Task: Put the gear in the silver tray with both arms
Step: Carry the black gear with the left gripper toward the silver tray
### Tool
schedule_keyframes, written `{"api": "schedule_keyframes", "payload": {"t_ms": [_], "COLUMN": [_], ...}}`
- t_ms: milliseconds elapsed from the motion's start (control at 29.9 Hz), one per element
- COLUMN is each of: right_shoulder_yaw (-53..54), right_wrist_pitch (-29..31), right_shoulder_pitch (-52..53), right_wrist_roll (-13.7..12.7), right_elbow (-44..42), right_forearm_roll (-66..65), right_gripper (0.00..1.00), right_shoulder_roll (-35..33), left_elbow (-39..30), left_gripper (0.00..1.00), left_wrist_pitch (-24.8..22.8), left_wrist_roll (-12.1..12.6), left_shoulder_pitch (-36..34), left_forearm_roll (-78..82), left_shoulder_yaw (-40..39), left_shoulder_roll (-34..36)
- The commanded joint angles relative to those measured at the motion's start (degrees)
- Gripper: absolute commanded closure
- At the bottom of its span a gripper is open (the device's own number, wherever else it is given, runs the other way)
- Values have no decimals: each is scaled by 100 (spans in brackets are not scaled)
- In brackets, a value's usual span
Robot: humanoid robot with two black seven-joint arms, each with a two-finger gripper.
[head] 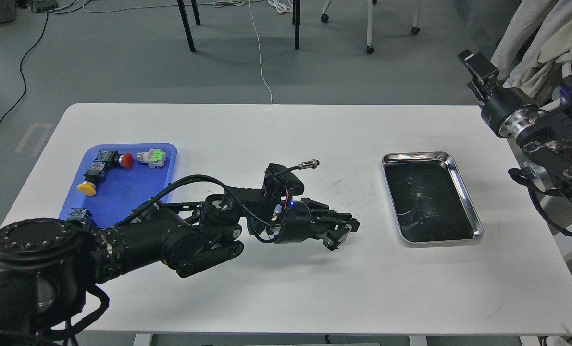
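The silver tray [414, 156] lies on the right side of the white table [276, 125], with its dark inner surface bare. My left gripper [343, 231] reaches low over the table's middle, a short way left of the tray. Its dark fingers are drawn together on a small dark piece, the gear [338, 237], which is mostly hidden between them. My right gripper [476, 67] is raised beyond the table's far right corner, pointing up and away. Its fingers cannot be told apart.
A blue plastic tray [122, 192] at the left holds a red button [126, 160], a yellow button [87, 188], a green and white part [152, 156] and other small dark parts. Chair legs and cables are on the floor behind the table. Cloth hangs at the far right.
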Motion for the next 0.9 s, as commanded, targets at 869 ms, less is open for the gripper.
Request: {"api": "schedule_keyframes", "payload": {"t_ms": [869], "right_shoulder_yaw": [-53], "right_wrist_pitch": [29], "right_shoulder_pitch": [36], "right_wrist_roll": [-1], "right_elbow": [-52], "right_forearm_roll": [-9], "right_gripper": [7], "right_shoulder_roll": [78], "left_elbow": [389], "left_gripper": [86], "left_wrist_pitch": [157], "left_wrist_roll": [-6], "left_shoulder_pitch": [369], "left_forearm_roll": [-254], "left_shoulder_yaw": [-45], "left_shoulder_roll": [-4]}}
